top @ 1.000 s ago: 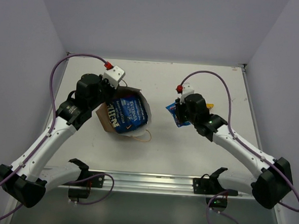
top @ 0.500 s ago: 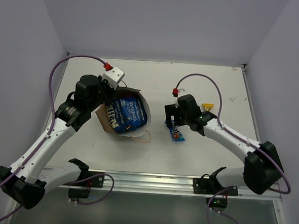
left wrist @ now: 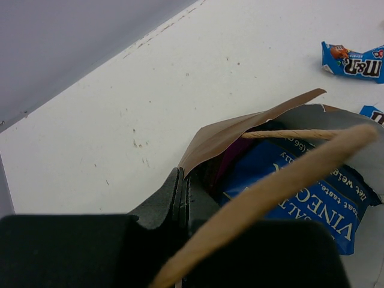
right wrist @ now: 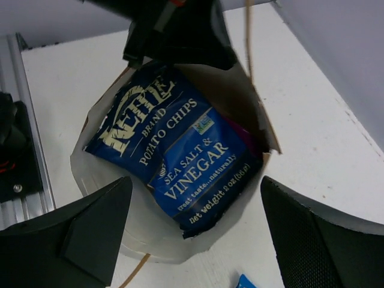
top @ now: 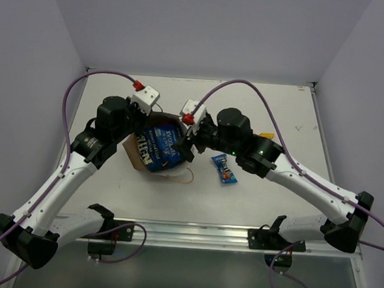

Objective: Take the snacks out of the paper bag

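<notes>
The brown paper bag (top: pixel 131 154) lies tipped, its mouth facing right. My left gripper (left wrist: pixel 182 187) is shut on the bag's upper rim (left wrist: pixel 240 129) and holds the mouth apart. A blue chip bag (right wrist: pixel 174 150) reading sea salt and vinegar fills the opening, with a purple packet (left wrist: pixel 231 157) behind it. My right gripper (right wrist: pixel 197 186) hangs open just above the mouth, its fingers either side of the chip bag and touching nothing. A small blue candy pack (top: pixel 225 168) lies on the table to the right of the bag. Next to it, a yellow packet (top: pixel 266 136) peeks out behind the right arm.
The bag's twisted handle (left wrist: pixel 270 192) crosses the left wrist view close to the lens, and the other loop (top: pixel 183 177) rests on the table. A second blue pack (left wrist: pixel 373 112) shows at the frame edge. A metal rail (top: pixel 193 232) runs along the near edge.
My right gripper let go of the blue candy pack onto the table, opened wide and swung left to the bag's mouth. The left gripper kept its hold on the rim.
</notes>
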You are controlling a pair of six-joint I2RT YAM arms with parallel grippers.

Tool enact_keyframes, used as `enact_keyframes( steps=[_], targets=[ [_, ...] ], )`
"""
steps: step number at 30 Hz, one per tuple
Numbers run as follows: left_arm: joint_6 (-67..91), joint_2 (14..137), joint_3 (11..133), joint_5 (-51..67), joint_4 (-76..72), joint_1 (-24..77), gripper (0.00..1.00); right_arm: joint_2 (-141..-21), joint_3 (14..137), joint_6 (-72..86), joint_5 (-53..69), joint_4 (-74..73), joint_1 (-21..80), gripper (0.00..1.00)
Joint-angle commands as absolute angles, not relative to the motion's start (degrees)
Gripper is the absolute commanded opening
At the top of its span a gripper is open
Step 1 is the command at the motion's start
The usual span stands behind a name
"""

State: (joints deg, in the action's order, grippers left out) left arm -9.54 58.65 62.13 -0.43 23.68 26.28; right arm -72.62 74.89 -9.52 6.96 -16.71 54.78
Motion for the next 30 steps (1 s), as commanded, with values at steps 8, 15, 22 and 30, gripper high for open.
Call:
enact_keyframes(
  steps=[8,15,22,30],
  targets=[
    [-7.5,57.7,65.0,1.1,19.4,26.2,0.0,-85.9,77.2,-17.6,13.8,-11.2,58.3,0.9],
    [-6.3,58.2,64.8,2.4,19.4,26.1,0.0,-92.5,76.7,-15.8,13.5,-4.1,58.9,0.89],
    [-5.6,58.0,64.4,3.3,19.2,26.1,0.0,-95.5,75.0,-13.4,10.6,1.5,59.1,0.52],
    [-5.9,57.7,64.3,2.6,19.3,26.1,0.0,-90.2,71.6,-14.4,7.0,1.6,59.2,0.0]
  ],
)
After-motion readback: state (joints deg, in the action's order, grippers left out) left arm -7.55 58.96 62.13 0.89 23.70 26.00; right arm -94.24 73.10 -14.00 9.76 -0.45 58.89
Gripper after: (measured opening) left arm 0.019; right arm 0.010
